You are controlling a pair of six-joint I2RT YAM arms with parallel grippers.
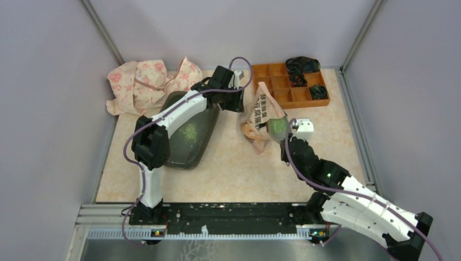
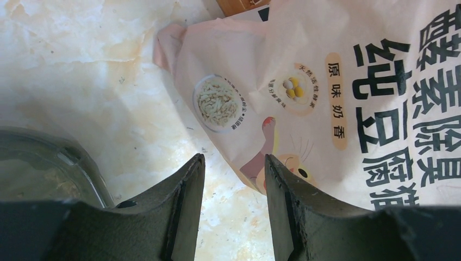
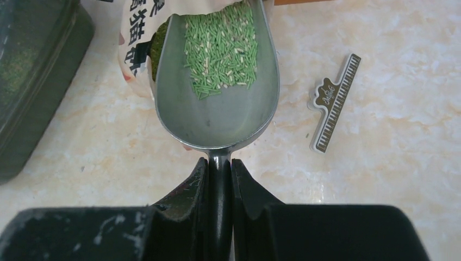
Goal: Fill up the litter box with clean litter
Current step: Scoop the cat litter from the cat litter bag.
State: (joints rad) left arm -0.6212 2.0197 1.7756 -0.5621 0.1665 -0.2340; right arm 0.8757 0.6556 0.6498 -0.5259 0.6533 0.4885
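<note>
The dark litter box (image 1: 187, 148) lies left of centre with a thin patch of green clean litter (image 1: 190, 130) inside; its rim also shows in the left wrist view (image 2: 81, 163) and the right wrist view (image 3: 32, 70). My right gripper (image 3: 219, 163) is shut on the handle of a grey metal scoop (image 3: 217, 114). The scoop holds green litter (image 3: 222, 49) at the mouth of the peach-pink bag (image 1: 258, 117). My left gripper (image 2: 234, 163) is open and empty, above the table between the box and the bag (image 2: 326, 81).
An orange compartmented organiser (image 1: 280, 84) stands at the back right. A pink floral cloth (image 1: 144, 81) lies at the back left. A ruler-shaped clip (image 3: 332, 103) lies on the table right of the scoop. Walls close in on both sides.
</note>
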